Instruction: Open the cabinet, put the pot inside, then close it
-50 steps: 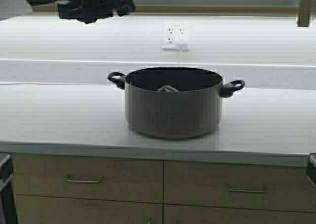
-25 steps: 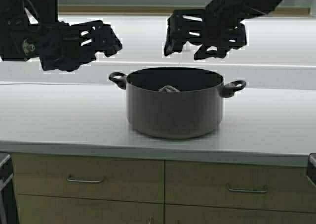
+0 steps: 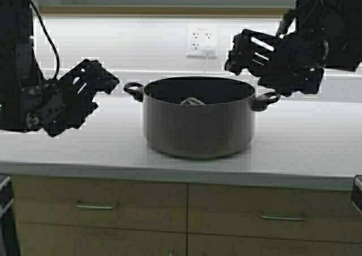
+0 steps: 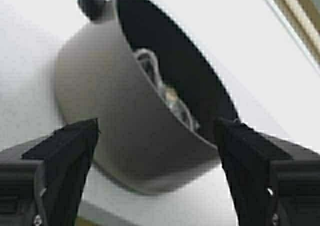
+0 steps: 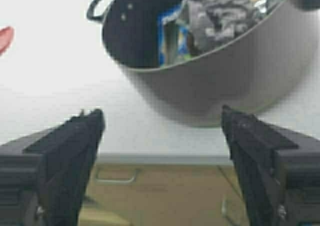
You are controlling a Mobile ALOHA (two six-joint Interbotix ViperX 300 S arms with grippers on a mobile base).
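The pot, round matte grey metal, sits between both gaping tools.

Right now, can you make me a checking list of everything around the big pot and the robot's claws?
Surface: pale grey countertop, bare beside the pot.
Job's things: wide dark grey metal pot with black loop handles stands upright mid-counter; something crumpled, grey and blue, lies inside it. The cabinet's bottom edge barely shows at the top.
Clutter: a red thing at the right wrist view's edge, too cut off to name.
Grippers: left gripper open, beside the pot's left handle, not touching; right gripper open, above the right handle.
Cables: black cable along the left arm.
Surroundings: white wall socket; tan drawers with metal handles below.
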